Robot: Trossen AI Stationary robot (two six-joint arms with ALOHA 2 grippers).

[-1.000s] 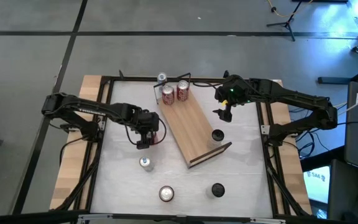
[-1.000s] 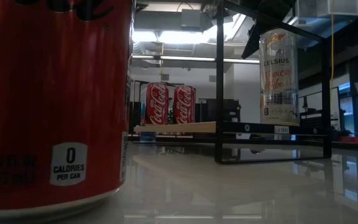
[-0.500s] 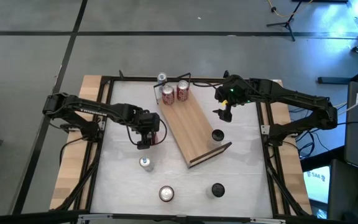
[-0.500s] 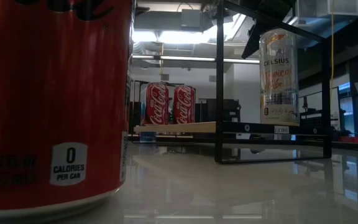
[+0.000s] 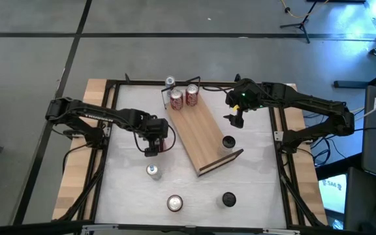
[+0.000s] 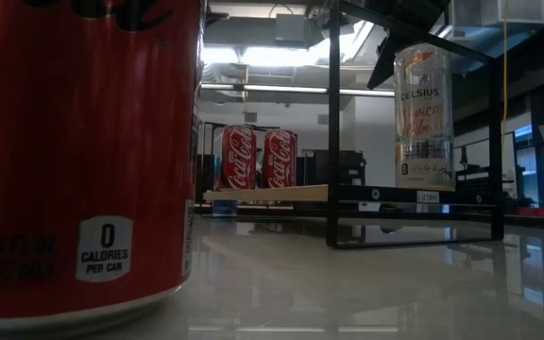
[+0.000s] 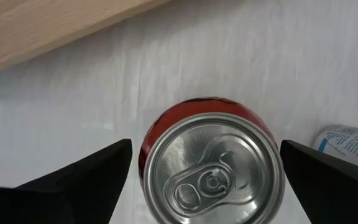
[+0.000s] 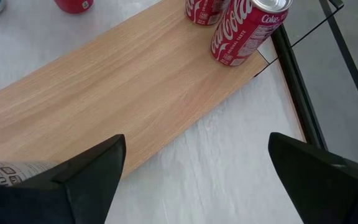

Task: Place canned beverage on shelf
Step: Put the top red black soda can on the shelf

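Nothing has moved since the earlier frames. Nearest the low camera, a red can [image 6: 78, 151] reads "0 CALORIES PER CAN". Left gripper [image 7: 207, 180] hangs spread above a red can [image 7: 213, 168]. A Celsius can [image 6: 424, 115] stands beyond. Farther, two Coca-Cola cans [image 5: 183, 97] sit on the shelf [image 5: 204, 134]; right gripper [image 5: 235, 119] waits spread alongside.

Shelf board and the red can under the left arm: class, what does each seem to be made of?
Shelf board: apparently light wood or wood laminate, matt, with visible grain lines. Red can: likely aluminium, with a shiny silver lid, pull tab and glossy red painted wall.
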